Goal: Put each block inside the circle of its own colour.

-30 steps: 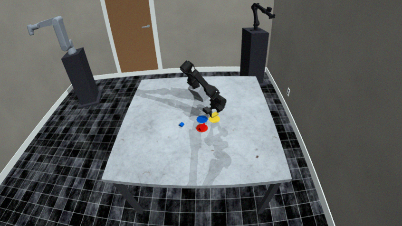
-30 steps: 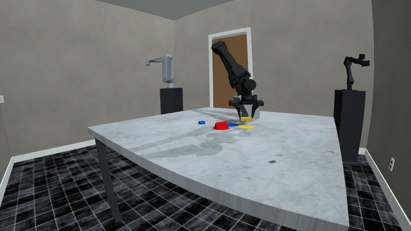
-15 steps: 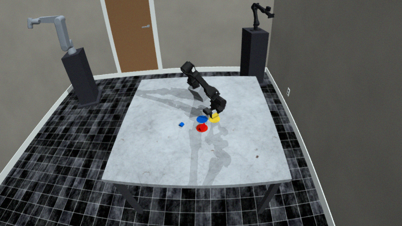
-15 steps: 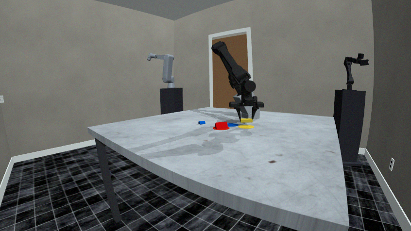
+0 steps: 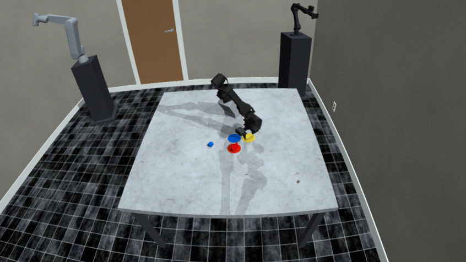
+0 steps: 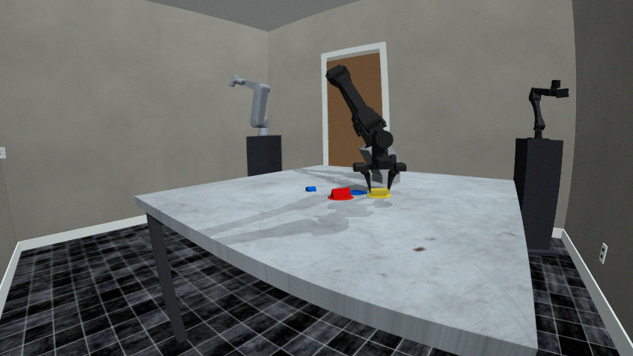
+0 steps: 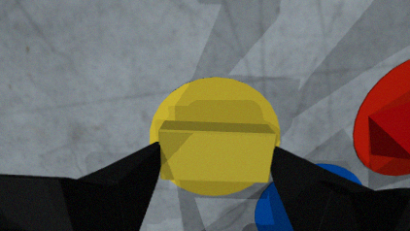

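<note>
Right now I have the yellow block (image 7: pixel 216 154) clamped between the gripper (image 6: pixel 378 180) fingers, low over the yellow circle (image 7: pixel 214 94). From the wrist view the block covers most of the circle, with yellow rim showing around its far side and a sliver below its near edge; I cannot tell whether it touches the table (image 5: pixel 182 182).

Just beside it lies the blue circle (image 5: pixel 233 138), partly hidden by my right finger in the wrist view. The red circle (image 5: pixel 233 148) sits close by with the red block (image 6: pixel 340 193) on it. The three circles nearly touch, so room between them is tight.

The blue block (image 5: pixel 210 143) lies apart to one side, outside any circle, with bare tabletop around it. The circles sit near the table's middle, far from every edge; the near half of the table is open marble.

I see no writing or labels on anything.
</note>
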